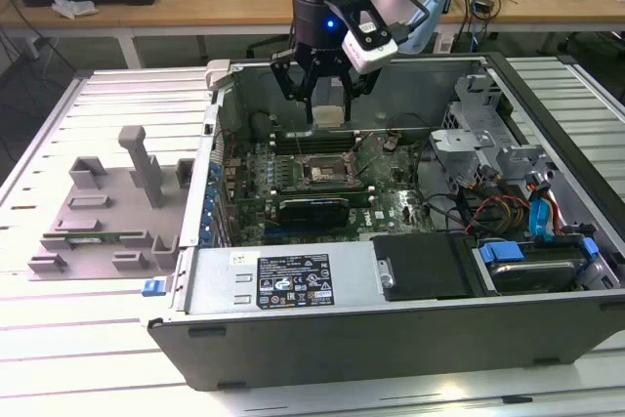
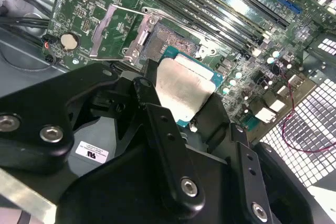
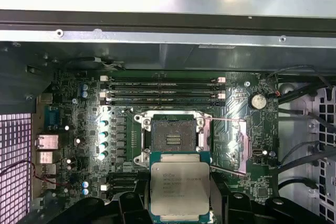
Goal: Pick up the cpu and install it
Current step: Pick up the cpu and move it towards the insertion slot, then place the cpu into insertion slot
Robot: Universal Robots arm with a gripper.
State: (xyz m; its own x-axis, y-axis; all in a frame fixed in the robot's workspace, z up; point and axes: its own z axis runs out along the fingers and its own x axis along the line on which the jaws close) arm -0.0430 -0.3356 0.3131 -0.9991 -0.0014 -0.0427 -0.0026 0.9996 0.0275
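Note:
The cpu (image 3: 179, 186) is a flat square chip with a silver-grey metal top, and my gripper (image 1: 330, 112) is shut on it by its edges. In the exterior view the cpu (image 1: 330, 114) hangs level between the black fingers, above the open computer case (image 1: 322, 334). The second wrist view shows the cpu (image 2: 184, 88) clamped between two fingers (image 2: 163, 129), a short way above the motherboard. The empty socket (image 3: 170, 139) lies open beneath it, with its metal load plate (image 3: 237, 145) swung up to one side.
Memory slots (image 3: 164, 92) run beside the socket. Drive cages and bundled cables (image 1: 508, 192) fill the case at the exterior view's right. A grey fixture plate with blocks (image 1: 103, 212) sits on the slatted table at the exterior view's left.

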